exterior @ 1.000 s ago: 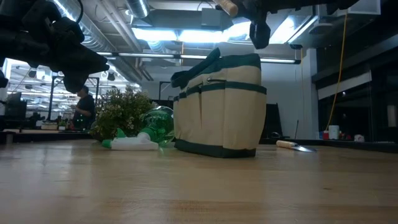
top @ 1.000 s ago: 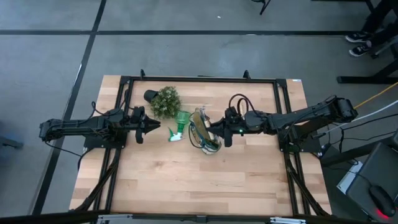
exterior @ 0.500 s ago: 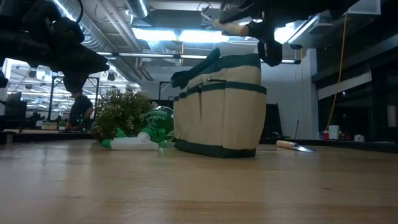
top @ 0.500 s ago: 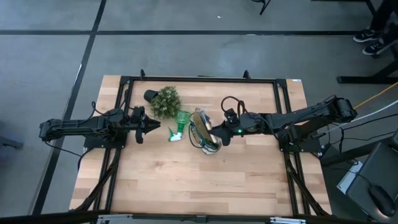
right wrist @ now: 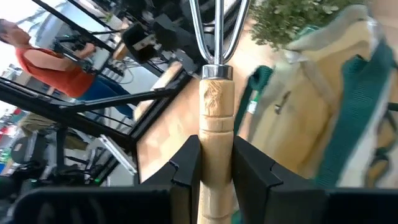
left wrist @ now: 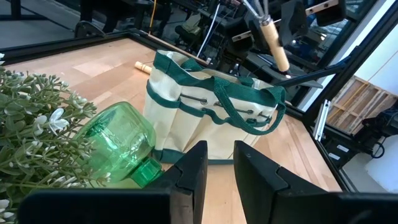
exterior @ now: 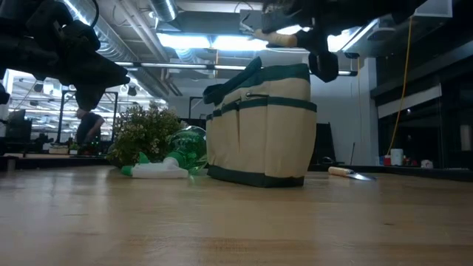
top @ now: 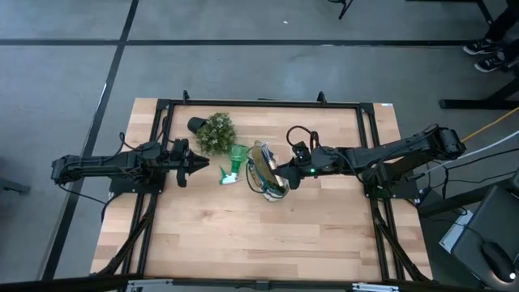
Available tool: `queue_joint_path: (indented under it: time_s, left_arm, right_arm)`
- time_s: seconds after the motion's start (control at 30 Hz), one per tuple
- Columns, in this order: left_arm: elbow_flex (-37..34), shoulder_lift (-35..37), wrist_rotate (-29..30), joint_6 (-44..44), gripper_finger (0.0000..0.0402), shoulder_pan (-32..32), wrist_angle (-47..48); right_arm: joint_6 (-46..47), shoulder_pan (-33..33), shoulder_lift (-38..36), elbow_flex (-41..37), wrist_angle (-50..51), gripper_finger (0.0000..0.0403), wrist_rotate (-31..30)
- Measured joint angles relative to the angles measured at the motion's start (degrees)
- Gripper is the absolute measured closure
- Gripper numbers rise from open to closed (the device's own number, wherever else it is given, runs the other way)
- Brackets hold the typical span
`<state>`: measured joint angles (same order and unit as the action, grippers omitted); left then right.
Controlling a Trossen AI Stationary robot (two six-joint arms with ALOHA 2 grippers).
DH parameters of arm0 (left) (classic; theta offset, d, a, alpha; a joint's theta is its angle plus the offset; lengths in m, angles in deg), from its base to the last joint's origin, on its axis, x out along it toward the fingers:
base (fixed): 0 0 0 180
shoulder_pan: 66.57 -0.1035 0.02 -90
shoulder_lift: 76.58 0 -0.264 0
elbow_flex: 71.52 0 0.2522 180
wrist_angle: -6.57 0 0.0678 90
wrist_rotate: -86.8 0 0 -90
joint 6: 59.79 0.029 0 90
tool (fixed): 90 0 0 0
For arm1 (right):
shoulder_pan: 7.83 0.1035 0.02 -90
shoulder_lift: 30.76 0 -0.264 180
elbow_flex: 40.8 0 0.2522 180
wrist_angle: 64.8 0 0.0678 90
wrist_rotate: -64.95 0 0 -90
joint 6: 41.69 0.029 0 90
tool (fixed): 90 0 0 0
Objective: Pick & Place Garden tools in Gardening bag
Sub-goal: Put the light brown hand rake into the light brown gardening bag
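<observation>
The beige gardening bag (top: 268, 174) with green trim stands upright on its base mid-table. Just above its right side my right gripper (right wrist: 216, 180) is shut on a wooden-handled garden tool (exterior: 279, 37) with metal prongs (right wrist: 214, 25). A second wooden-handled tool (exterior: 347, 173) with a metal blade lies flat on the table right of the bag. A green-and-white plastic sprayer (top: 233, 165) lies on its side left of the bag. My left gripper (left wrist: 217, 174) waits left of the sprayer with a narrow, empty gap between its fingers. My right gripper pinches the tool's wooden handle (right wrist: 216, 134) between its two fingers (right wrist: 186, 171), below the metal collar. The prongs stick out past the fingertips. The tool is lifted clear and hangs tilted over the bag's open top (left wrist: 217, 84).
A bushy green plant (top: 215, 134) in a black pot lies on its side at the far left of the bag, close to the sprayer. A dark metal frame (top: 259, 103) runs round the table top. A person (right wrist: 56, 62) stands in the room beyond the table.
My right gripper has rolled about its own axis and tipped its fingers downward over the bag, staying almost in place. The wooden-handled tool has turned with it and sits lower, nearer the bag's top. The bag has not moved.
</observation>
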<state>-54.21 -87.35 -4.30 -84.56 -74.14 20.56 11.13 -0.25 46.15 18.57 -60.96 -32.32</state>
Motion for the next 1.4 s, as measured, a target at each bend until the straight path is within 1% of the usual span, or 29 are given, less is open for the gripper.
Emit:
queue_joint_path:
  time_s: [0.1, 0.4, 0.6, 0.73, 1.1, 1.4]
  left_arm:
    - [0.0, 0.0, 0.0, -0.01, 0.0329, -0.01, 0.0]
    - [0.0, 0.0, 0.0, -0.02, 0.0329, 0.0, 0.0]
    - [0.0, 0.0, 0.0, -0.02, 0.0329, 0.0, 0.0]
    - [0.0, 0.0, 0.0, -0.01, 0.0329, -0.02, 0.0]
    - [0.0, 0.0, 0.01, -0.02, 0.0329, -0.02, 0.0]
    - [0.0, 0.0, 0.0, -0.02, 0.0329, -0.02, 0.0]
  right_arm:
    - [-0.09, -0.41, 0.04, 0.0, 1.32, 0.0332, -0.02]
    - [-0.72, -1.53, 1.22, -0.04, 0.71, 0.0332, -0.07]
    - [-0.83, -1.56, 2.59, 0.07, -5.52, 0.0332, -1.29]
    - [-3.97, -1.55, 3.87, 0.03, -7.77, 0.0331, -1.59]
    - [-4.24, -1.55, 7.68, -0.02, -7.53, 0.0328, -1.57]
    - [-4.24, -1.68, 7.93, -0.02, -6.72, 0.0314, -1.58]
